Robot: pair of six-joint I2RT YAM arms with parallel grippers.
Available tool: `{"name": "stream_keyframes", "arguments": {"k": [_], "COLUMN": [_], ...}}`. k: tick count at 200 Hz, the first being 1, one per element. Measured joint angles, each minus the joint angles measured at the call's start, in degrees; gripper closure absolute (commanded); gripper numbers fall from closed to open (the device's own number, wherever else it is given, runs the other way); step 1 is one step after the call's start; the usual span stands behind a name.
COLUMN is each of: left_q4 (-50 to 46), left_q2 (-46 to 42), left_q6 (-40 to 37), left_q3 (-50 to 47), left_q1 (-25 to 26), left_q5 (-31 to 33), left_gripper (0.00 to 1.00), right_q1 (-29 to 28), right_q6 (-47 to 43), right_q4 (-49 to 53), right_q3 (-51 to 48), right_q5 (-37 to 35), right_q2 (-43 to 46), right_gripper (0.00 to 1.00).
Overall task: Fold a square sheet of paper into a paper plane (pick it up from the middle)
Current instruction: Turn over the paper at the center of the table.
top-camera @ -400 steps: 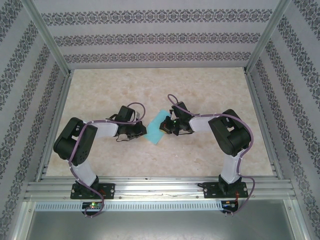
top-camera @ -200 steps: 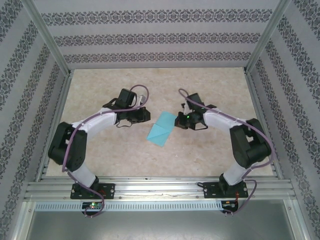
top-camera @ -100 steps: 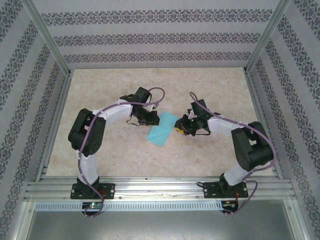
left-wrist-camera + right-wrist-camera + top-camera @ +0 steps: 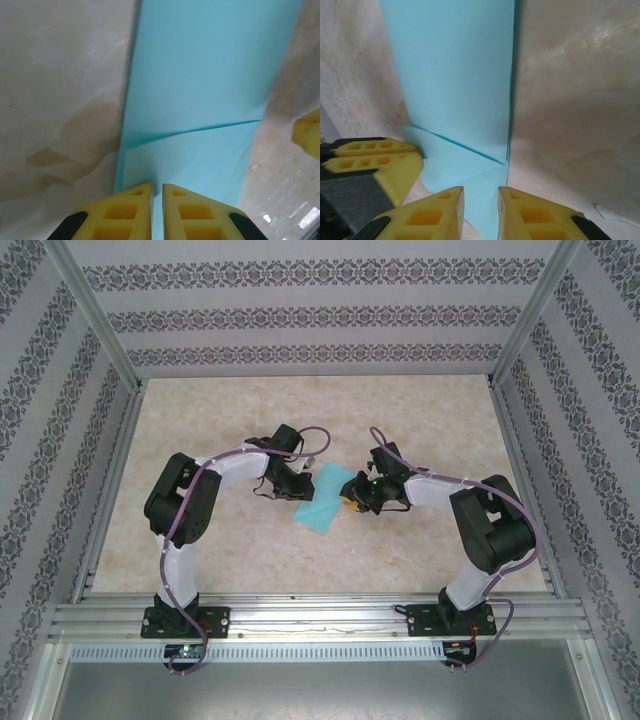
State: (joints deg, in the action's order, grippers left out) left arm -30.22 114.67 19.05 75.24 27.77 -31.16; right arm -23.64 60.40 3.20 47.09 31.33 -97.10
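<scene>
Paper flat at mid-frame, a gripper at each side

From the overhead camera I see the blue paper point(image 4: 325, 498) lying on the marbled table point(image 4: 420, 410) just below the centre of the frame. It is a slanted oblong running from upper right to lower left. The left gripper point(image 4: 297, 484) sits at its upper-left edge and the right gripper point(image 4: 353, 501) at its right edge, both arms bent inward toward it.

On the left wrist camera, my yellow fingers point(image 4: 131, 204) are pressed nearly together, with only a thin slit between them. They sit at the bottom of the frame, over the near edge of the paper. I cannot tell whether they pinch it or merely rest on it. A crease point(image 4: 215, 127) crosses the paper from lower left to the right.

On the right wrist camera the jaws stand a little apart, and the blue shows through the gap. They are over the paper's near end and hold nothing
</scene>
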Motion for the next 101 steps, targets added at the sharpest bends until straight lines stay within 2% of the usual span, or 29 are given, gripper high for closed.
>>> {"name": "stream_keyframes", "arguments": {"k": [62,101], "left_q4": [1.6,3.8], "left_q2": [0.8,0.6], "left_q6": [0.0,0.7], "left_q3": [-0.8,-2.0], "left_q1": [0.0,0.0], "left_q5": [-0.7,-2.4], "left_gripper": [0.86,0.86], "right_q1": [-3.7,-3.9], "right_q6": [2.7,4.2], "right_q4": [-2.8,-5.1], "right_q3": [-2.7,-3.8], "right_q5": [0.0,-0.2], "right_q2": [-1.6,-1.5], "right_gripper": [0.74,0.73]}}
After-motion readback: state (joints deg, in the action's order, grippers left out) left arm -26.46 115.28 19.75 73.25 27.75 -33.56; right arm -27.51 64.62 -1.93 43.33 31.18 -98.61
